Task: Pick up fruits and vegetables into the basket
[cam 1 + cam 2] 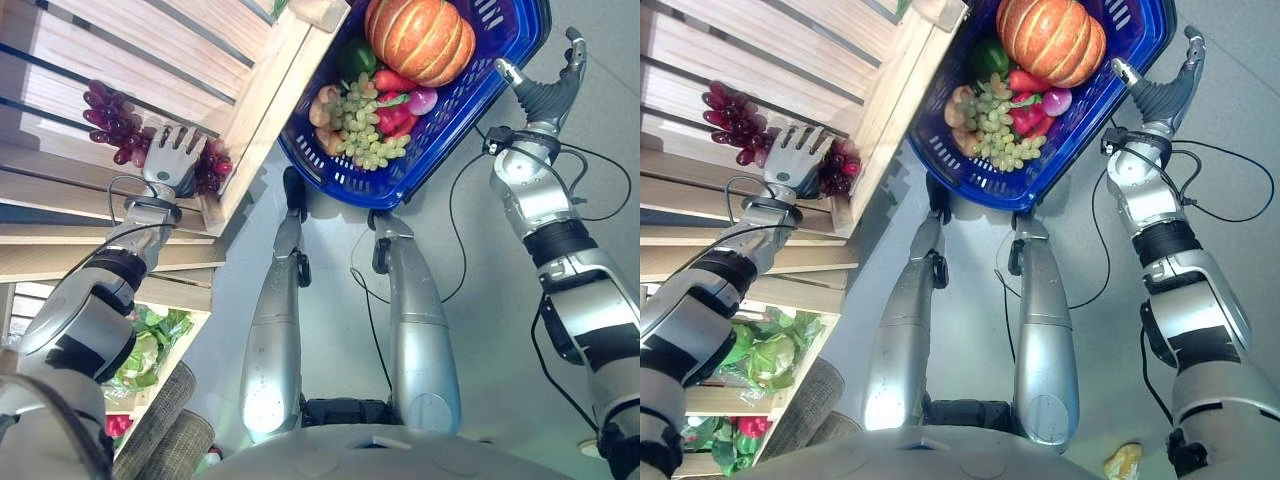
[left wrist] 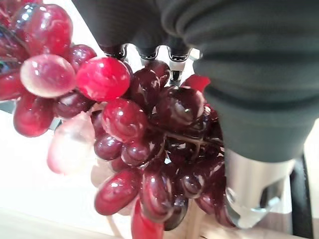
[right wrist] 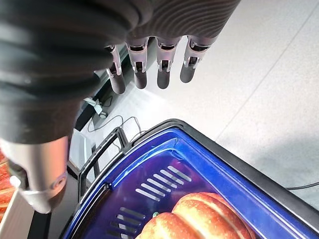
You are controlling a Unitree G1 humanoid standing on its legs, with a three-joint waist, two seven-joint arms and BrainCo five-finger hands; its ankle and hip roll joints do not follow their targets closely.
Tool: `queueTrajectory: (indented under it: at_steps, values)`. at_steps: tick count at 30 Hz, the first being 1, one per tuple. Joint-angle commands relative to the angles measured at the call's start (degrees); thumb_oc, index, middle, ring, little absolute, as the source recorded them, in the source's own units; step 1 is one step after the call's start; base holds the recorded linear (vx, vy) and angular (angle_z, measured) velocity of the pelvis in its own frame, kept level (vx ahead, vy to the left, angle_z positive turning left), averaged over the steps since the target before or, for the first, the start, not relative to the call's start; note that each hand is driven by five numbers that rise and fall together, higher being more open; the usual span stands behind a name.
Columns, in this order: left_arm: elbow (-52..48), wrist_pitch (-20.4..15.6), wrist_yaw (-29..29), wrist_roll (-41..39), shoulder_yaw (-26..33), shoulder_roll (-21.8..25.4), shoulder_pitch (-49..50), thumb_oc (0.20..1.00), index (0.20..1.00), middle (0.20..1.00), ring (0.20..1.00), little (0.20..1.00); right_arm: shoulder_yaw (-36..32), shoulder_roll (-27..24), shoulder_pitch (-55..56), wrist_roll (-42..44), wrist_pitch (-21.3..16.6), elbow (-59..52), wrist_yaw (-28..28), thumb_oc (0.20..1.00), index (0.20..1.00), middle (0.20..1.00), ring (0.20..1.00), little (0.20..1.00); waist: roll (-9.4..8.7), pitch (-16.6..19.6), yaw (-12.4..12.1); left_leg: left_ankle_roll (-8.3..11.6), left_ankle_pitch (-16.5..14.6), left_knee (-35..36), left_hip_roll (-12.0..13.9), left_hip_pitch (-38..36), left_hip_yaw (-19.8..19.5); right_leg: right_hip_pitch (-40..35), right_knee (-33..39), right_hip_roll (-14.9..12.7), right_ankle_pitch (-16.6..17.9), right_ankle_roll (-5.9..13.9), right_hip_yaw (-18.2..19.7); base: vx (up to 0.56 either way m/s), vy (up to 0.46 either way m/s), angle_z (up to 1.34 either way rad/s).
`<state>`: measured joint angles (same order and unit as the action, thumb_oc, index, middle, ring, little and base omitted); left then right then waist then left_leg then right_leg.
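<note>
We see our left hand (image 1: 172, 160) laid on a bunch of red grapes (image 1: 108, 122) that rests on the slatted wooden shelf (image 1: 130, 50) at the left of the scene. In the eye views the fingers lie straight and spread over the middle of the bunch, with grapes showing on both sides of the hand. The left wrist view puts the grapes right against the palm and the fingertips reaching past them, but we cannot see there that the fingers have curled under, so we judge the grasp not yet closed.

The bunch runs with its long axis across the hand, left to right along the shelf edge, so the fingers cross it at its waist. That suits a wrap around the stem cluster.

The blue basket (image 1: 500, 60) sits on the floor to the right of the shelf, already carrying a pumpkin (image 1: 420, 38), green grapes (image 1: 365, 125), red peppers (image 1: 392, 112) and other produce. Our right hand (image 1: 548, 85) hovers just beside the basket's right rim, fingers straight and relaxed, holding nothing.

The left hand is by far the nearer to the grapes. From there the basket lies to the right, so the carry would sweep rightward off the shelf edge and over the near rim.
</note>
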<state>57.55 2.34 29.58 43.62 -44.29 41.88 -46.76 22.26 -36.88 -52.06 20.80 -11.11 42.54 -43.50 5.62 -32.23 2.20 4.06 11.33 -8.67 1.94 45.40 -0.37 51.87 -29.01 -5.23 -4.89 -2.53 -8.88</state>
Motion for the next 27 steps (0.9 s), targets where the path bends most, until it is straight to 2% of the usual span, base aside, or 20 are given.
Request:
queueTrajectory:
  at_steps: [1, 2, 4, 5, 11, 21, 24, 27]
  values:
    - [7.9, 2.6, -6.9, -1.4, -0.3, -2.7, 2.8, 0.777, 0.777, 0.777, 0.777, 0.777, -0.5, -1.0, 0.6, -0.3, -1.5, -1.3, -0.5, 1.0, 1.0, 1.0, 1.0, 1.0, -1.51, 2.4, 0.2, -0.85, -8.7, -7.9, -2.7, 0.5, 2.9, -3.5, 11.4, 1.5, 7.9, 7.28, 2.6, 0.0, 0.0, 0.0]
    - [8.3, 2.5, -7.6, -1.5, -0.5, -2.8, 2.7, 0.62, 0.62, 0.62, 0.62, 0.62, -0.5, -1.0, 0.4, -0.2, -1.6, -1.1, -0.4, 1.0, 1.0, 1.0, 1.0, 1.0, -1.53, 2.4, 0.3, -0.85, -8.7, -8.0, -2.6, 0.5, 2.9, -3.5, 11.4, 1.5, 7.9, 7.28, 2.7, 0.0, 0.0, 0.0]
    - [9.2, 2.5, -9.0, -1.4, -0.9, -3.1, 2.4, 0.429, 0.429, 0.429, 0.429, 0.429, -0.4, -1.0, -0.1, -0.1, -1.5, -0.7, -0.2, 1.0, 1.0, 1.0, 1.0, 1.0, -1.59, 2.4, 0.4, -0.89, -8.8, -8.2, -2.6, 0.6, 2.9, -3.4, 11.2, 1.5, 7.9, 7.27, 2.7, 0.0, 0.0, 0.0]
    - [9.7, 2.3, -10.7, -1.6, -1.3, -3.1, 2.3, 0.2, 0.2, 0.2, 0.2, 0.2, -0.3, -1.0, -0.4, -0.1, -1.3, -0.7, -0.1, 1.0, 1.0, 1.0, 1.0, 1.0, -1.67, 2.4, 0.5, -0.87, -8.9, -8.3, -2.6, 0.6, 3.0, -3.5, 11.2, 1.5, 7.9, 7.29, 2.7, 0.0, 0.0, 0.0]
    - [10.6, 2.6, -13.2, -3.0, -2.1, -3.7, 2.7, 0.2, 0.2, 0.2, 0.2, 0.2, -0.3, -1.0, -0.9, 0.2, -0.9, -0.5, -0.2, 1.0, 1.0, 1.0, 1.0, 1.0, -1.64, 2.4, 0.7, -0.87, -8.8, -8.2, -2.6, 0.3, 3.0, -3.7, 11.3, 1.6, 7.9, 7.22, 2.9, 0.0, -0.001, -0.01]
    - [11.7, 2.1, -13.4, -5.4, -2.0, -4.1, 3.3, 0.2, 0.2, 0.2, 0.2, 0.2, -0.1, -0.8, -1.3, 0.1, -1.0, -0.3, -0.1, 1.0, 1.0, 1.0, 1.0, 1.0, -1.48, 2.4, 0.7, -0.84, -9.0, -8.5, -2.7, 0.0, 3.0, -4.0, 11.0, 1.6, 7.6, 7.03, 3.0, 0.0, 0.0, 0.0]
    - [10.4, 1.5, -13.0, -19.4, -0.2, -4.4, 3.7, 0.2, 0.2, 0.2, 0.2, 0.2, 0.1, -0.6, -1.2, 0.1, -0.7, -0.8, -0.3, 1.0, 1.0, 1.0, 1.0, 1.0, -1.38, 2.4, 0.6, -0.78, -8.7, -8.1, -2.7, -0.1, 2.9, -4.2, 11.3, 1.7, 7.7, 6.9, 3.1, 0.0, 0.0, 0.0]
    - [9.1, -1.4, -11.5, -35.0, 4.4, -5.0, 4.0, 0.2, 0.2, 0.2, 0.2, 0.2, 0.2, -0.4, -0.8, 0.2, 0.0, -1.8, -0.7, 1.0, 1.0, 1.0, 1.0, 1.0, -1.33, 2.4, 0.4, -0.74, -8.5, -8.0, -2.8, -0.1, 2.8, -4.1, 11.1, 1.9, 7.7, 6.75, 3.4, 0.0, 0.0, 0.0]
